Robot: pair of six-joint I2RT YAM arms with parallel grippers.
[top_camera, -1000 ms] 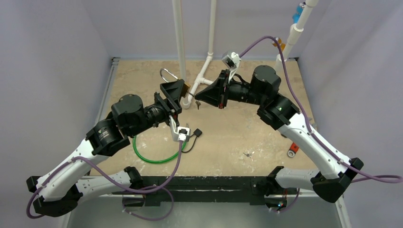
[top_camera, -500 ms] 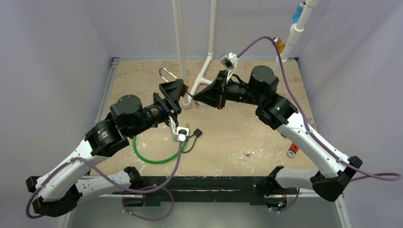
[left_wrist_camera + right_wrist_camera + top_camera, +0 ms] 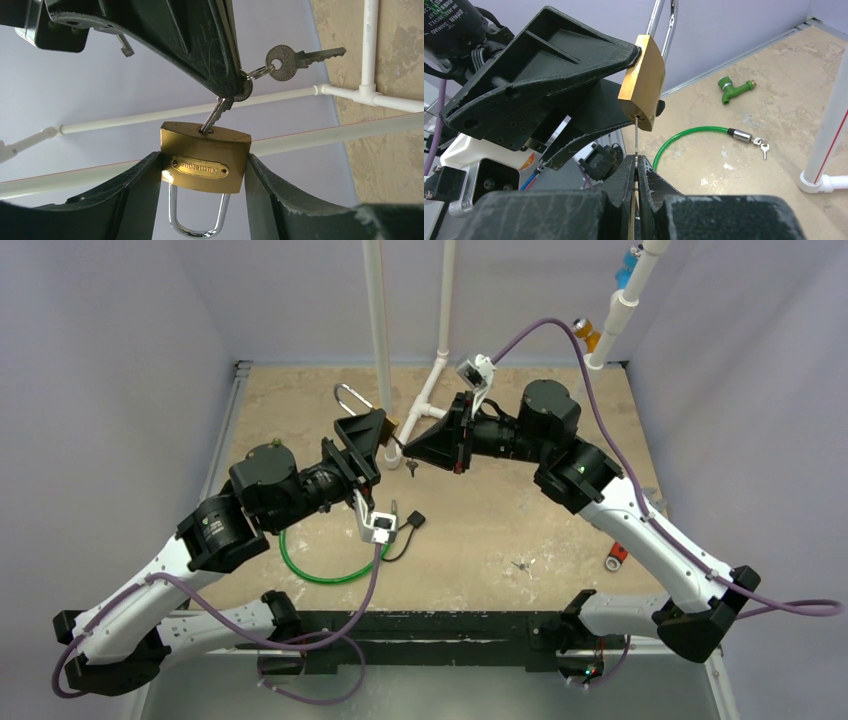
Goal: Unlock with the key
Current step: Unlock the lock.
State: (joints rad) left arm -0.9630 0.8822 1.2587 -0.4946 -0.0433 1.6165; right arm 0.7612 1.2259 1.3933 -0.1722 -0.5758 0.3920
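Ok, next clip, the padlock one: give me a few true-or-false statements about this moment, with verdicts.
1. The left gripper clamps the padlock by its brass body. True.
2. The right gripper is open and clear of the key. False: it is shut on the key, whose tip is in the keyhole.
3. The shackle is out of the body. False: both its legs sit in the body.
4. A spare key dangles on the same ring. True.
5. The green cable runs through the shackle. False: it lies on the table, apart from the lock.
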